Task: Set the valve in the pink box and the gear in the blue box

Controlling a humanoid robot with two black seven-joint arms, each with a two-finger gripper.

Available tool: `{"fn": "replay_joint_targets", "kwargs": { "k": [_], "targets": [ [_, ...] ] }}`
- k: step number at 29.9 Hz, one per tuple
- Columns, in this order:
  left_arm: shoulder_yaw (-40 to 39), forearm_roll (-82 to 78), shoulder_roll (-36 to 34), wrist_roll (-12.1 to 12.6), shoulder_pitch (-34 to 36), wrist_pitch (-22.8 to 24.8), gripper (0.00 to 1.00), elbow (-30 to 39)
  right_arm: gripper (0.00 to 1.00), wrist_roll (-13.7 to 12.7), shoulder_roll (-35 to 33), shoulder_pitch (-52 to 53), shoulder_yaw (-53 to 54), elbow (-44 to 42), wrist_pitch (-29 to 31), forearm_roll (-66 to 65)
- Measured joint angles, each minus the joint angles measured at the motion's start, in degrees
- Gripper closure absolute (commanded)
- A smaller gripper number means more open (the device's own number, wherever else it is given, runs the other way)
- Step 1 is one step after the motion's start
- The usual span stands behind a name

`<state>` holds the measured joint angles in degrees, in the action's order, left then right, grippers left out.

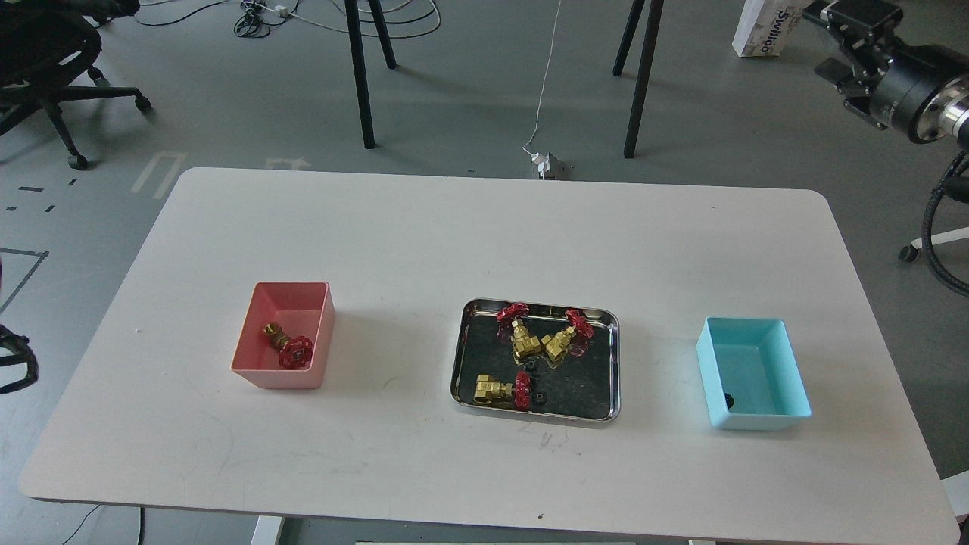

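Resting inside the pink box (318,303) at nine o'clock, one valve (291,347); a gear (729,399) lies in the blue box (787,356) at three o'clock. Right claw (852,30) state unclear; left claw unseen.

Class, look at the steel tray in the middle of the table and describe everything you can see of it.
The steel tray is a shallow, shiny rectangular pan with rounded corners and a low raised rim, its floor dark and reflective. It lies flat on the white table, between the pink box and the blue box, touching neither. Inside lie three brass valves with red handwheels and two small black gears. No gripper is near it.
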<state>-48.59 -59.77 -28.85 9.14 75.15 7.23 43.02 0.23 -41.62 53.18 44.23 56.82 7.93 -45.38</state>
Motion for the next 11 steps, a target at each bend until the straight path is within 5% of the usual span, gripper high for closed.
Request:
{"fn": "replay_joint_targets", "kwargs": {
  "k": [7,11],
  "targets": [
    [2.9,-0.1,2.1,0.0,0.0,-0.6,0.14,0.5,0.01,-4.5,7.7,7.5,-0.4,-8.7,-21.5,9.2],
    [3.4,-0.1,2.3,0.0,-0.1,-0.6,0.13,0.5,0.01,-4.6,9.2,8.4,-0.4,-8.2,-24.6,9.5]
  ]
}}
